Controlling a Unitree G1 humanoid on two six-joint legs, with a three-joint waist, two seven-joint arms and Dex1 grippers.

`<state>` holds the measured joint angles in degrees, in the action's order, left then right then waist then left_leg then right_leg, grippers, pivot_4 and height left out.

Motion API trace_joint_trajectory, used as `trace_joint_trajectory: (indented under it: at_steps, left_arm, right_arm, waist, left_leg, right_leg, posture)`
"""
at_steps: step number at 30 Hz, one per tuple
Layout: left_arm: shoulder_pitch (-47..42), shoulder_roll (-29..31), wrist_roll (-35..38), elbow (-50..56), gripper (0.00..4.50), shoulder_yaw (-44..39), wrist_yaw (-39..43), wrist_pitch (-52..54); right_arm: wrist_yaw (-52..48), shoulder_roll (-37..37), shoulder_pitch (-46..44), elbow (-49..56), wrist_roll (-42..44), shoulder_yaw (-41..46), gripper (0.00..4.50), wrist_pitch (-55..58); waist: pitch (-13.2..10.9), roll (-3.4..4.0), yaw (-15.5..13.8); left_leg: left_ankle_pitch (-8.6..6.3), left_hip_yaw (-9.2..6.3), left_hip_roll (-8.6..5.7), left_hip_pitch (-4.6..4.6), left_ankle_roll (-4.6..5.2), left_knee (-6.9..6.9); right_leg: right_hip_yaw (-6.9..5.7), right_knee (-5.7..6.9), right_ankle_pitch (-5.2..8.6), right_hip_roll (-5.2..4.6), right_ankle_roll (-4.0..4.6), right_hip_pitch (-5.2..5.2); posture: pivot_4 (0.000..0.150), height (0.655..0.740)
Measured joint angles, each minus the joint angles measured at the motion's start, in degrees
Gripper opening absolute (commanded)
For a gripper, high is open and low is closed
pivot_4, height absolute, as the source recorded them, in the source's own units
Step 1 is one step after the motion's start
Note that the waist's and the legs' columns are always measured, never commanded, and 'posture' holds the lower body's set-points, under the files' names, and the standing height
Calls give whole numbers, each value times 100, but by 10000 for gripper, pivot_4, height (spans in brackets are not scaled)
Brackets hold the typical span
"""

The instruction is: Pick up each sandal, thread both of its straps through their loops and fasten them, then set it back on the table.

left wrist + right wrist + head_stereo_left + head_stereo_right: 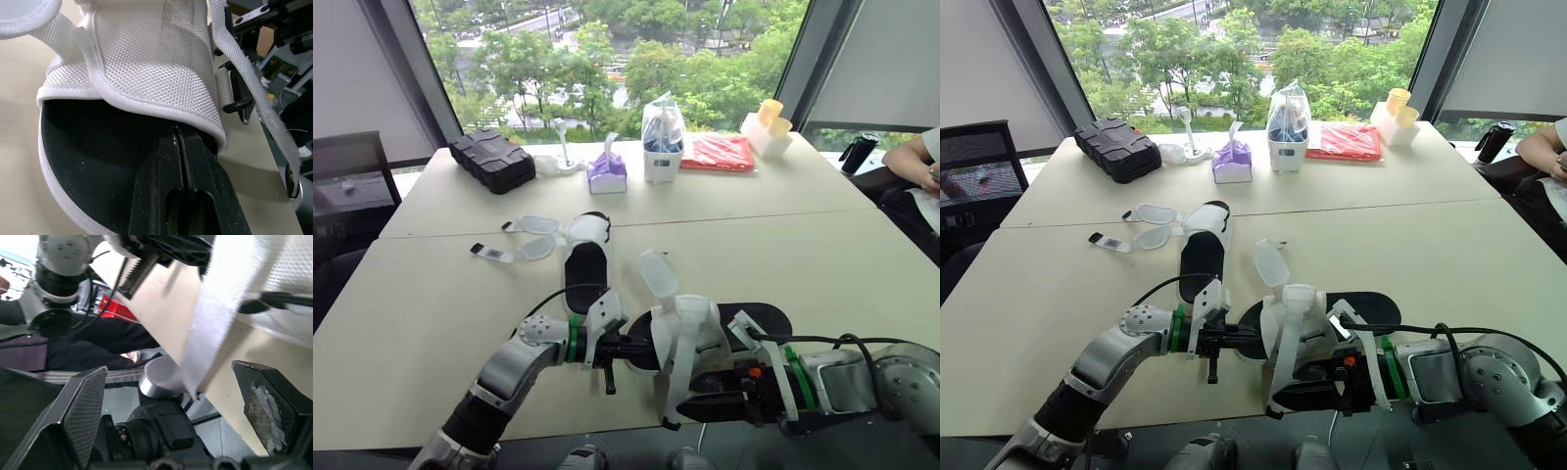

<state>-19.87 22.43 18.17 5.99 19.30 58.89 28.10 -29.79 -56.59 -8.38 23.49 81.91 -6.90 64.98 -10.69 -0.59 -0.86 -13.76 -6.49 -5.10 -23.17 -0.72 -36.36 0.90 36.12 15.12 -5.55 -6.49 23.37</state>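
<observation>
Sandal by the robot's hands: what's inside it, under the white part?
Inside the sandal you see its black sole and the left gripper, shut, poking in at the edge of the white mesh. The mesh covers neither the gripper's tips nor the sole's far end.

A: Lit by daylight from the tall glass window far ahead of the jaws; overexposed along its top.
B: Only soft, short shadows, thrown back toward the jaws across the beige rectangular tabletop. Much dimmer under its near edge, around the right gripper.
A: Bleached almost featureless on the white woven strap between those spread jaws.
B: Evenly lit on the white mesh sandal with black sole above the left gripper and its closed jaws.
</observation>
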Motion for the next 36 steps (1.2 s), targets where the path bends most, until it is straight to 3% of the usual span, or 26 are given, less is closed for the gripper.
trace_joint_trajectory:
  at_steps: [15,24,32,36]
  left_arm:
    - [89,14,11,105,0,-7,-42,35]
    - [115,14,11,133,0,-8,-50,49]
    - [115,5,12,133,0,-9,-63,51]
    - [119,-8,10,131,0,-19,-66,49]
  right_arm:
    - [1102,1135,-143,-292,390,143,44221,463]
    - [1264,1297,-172,-350,385,146,639,619]
    - [1151,1200,-183,-332,383,156,639,776]
    - [236,-46,-1323,-280,377,449,639,1296]
  waist:
    - [2,2,7]
    - [2,2,8]
    - [2,3,8]
    - [4,41,30]
  left_leg:
    - [0,-1,0,1,0,-7]
    - [0,-1,0,1,1,-8]
    - [0,-1,0,0,1,-14]
    - [-11,10,-3,-15,20,-59]
  right_leg:
    - [1,4,-1,2,-1,-2]
    - [0,6,-2,2,-2,-2]
    - [0,7,-2,2,-2,-3]
    - [0,8,-13,5,-5,-5]
  posture:
    - [1500,7400]
    - [1500,7400]
    - [1500,7400]
    - [1500,7400]
